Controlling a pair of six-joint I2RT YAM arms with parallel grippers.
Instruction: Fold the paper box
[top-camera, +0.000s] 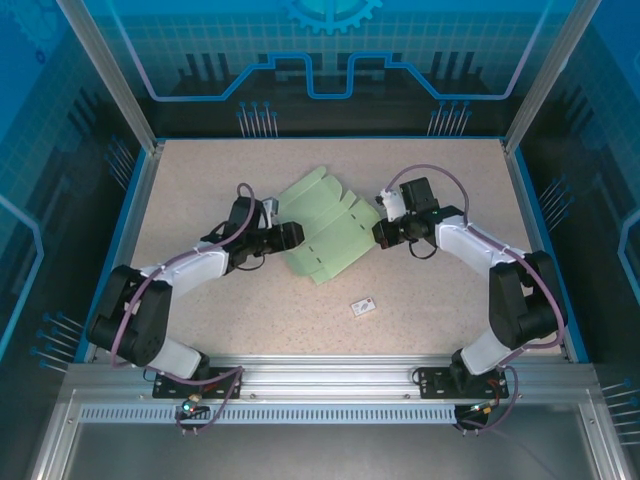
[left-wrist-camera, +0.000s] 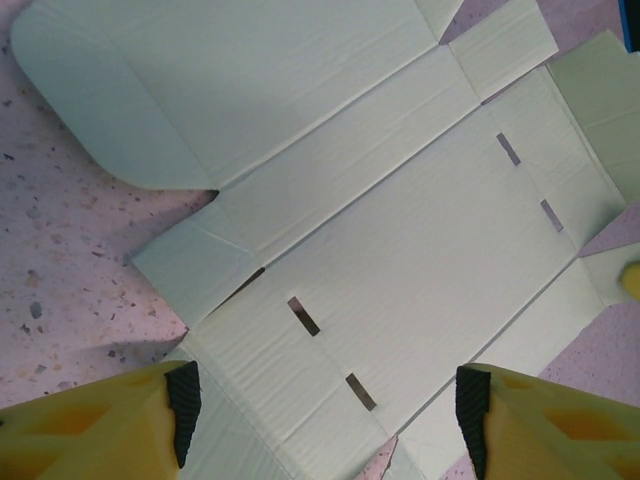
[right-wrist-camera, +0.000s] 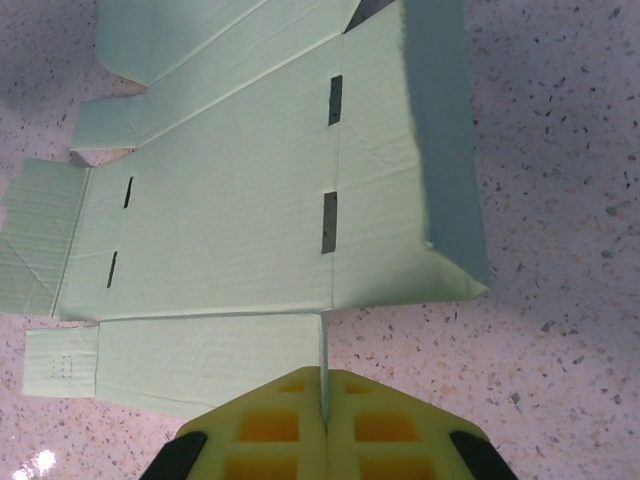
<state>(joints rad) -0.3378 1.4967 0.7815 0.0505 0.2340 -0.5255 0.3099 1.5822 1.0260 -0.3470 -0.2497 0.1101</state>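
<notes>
- Card: the paper box (top-camera: 325, 235) lies as a creased cut-out near the middle of the surface (top-camera: 200, 190), spread between the two arms, with its slots (left-wrist-camera: 303, 316) and tabs facing up.
- One long side panel (right-wrist-camera: 440, 150), on the right arm's side, stands tilted up off the surface and is in shadow. The rest of the sheet lies flat.
- Left fingers (left-wrist-camera: 100, 430) stand wide apart and hold nothing. They hover over one edge of the cut-out, with a slotted panel showing between the two pads.
- Right fingers (right-wrist-camera: 290, 425) are pressed together at the sheet's edge, just where a narrow end flap stops. Whether a sliver of card is pinched in their seam I cannot tell.
- Small white tag (top-camera: 363, 306) lies on the surface nearer the arm bases, apart from the box and no part of the job.
- Step in hand, as I judge it: early folding. The first wall is going up and no tab sits in a slot yet.
- Next move probably calls for the left fingers to come down on the panel beneath them, either pinning it along a crease or taking its edge, with the right side steadying the raised wall.
- Care needed: thin card may slide or buckle, so any pressing should land close to a crease rather than mid-panel.
</notes>
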